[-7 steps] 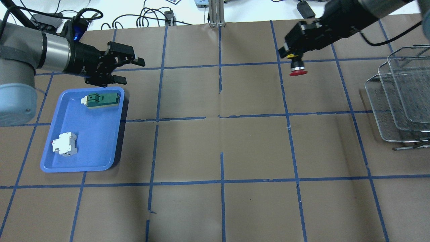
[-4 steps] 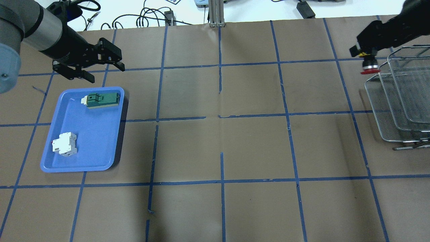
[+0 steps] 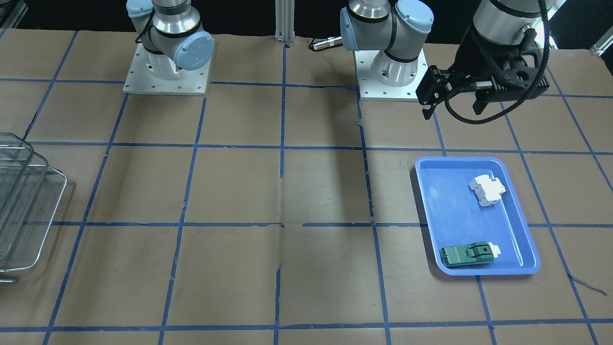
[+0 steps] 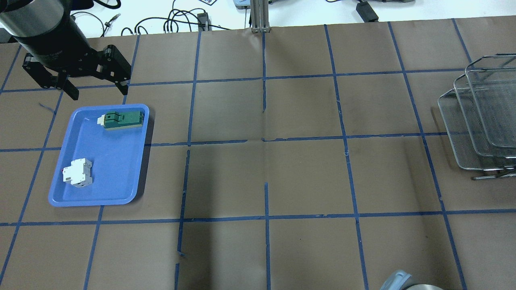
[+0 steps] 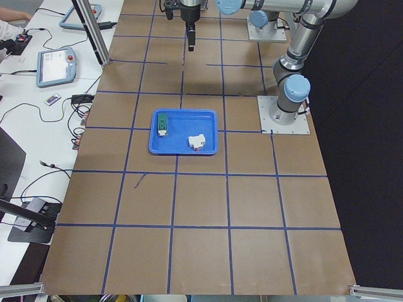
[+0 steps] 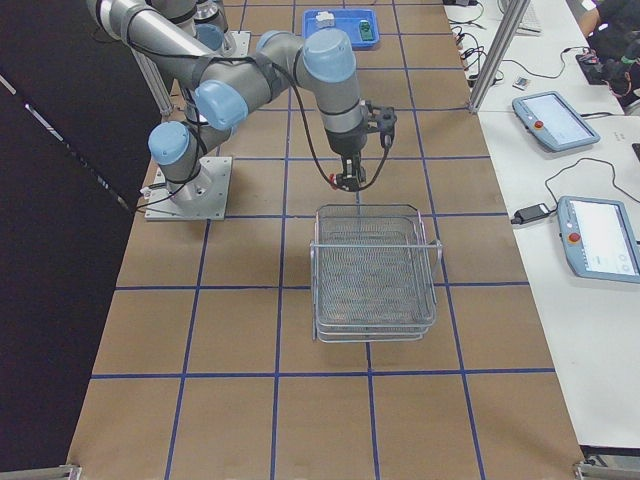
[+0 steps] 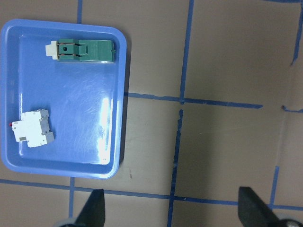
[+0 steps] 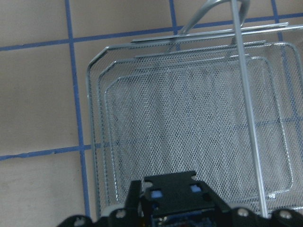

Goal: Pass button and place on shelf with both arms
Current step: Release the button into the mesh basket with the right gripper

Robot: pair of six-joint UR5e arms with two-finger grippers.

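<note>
The button [image 8: 173, 192] shows in the right wrist view as a black body with blue contacts between my right gripper's [image 8: 175, 210] fingers. That gripper is shut on it. In the exterior right view the right gripper [image 6: 349, 178] hangs over the back edge of the wire-mesh shelf [image 6: 375, 244], with the red cap [image 6: 346, 185] pointing left. The shelf fills the right wrist view [image 8: 189, 118] and stands at the table's right edge overhead [image 4: 467, 133]. My left gripper [image 4: 96, 86] is open and empty, above the table behind the blue tray [image 4: 117, 169].
The blue tray [image 7: 80, 94] holds a flat green module [image 7: 80, 49] and a white breaker block [image 7: 32, 128]. A grey joint of the right arm [image 4: 403, 282] juts in at the overhead view's bottom edge. An aluminium post [image 4: 260, 16] stands at the table's far edge.
My right gripper carried the button to the right, out of the overhead view, to above the shelf. My left gripper drew back to the left and turned, still open.
</note>
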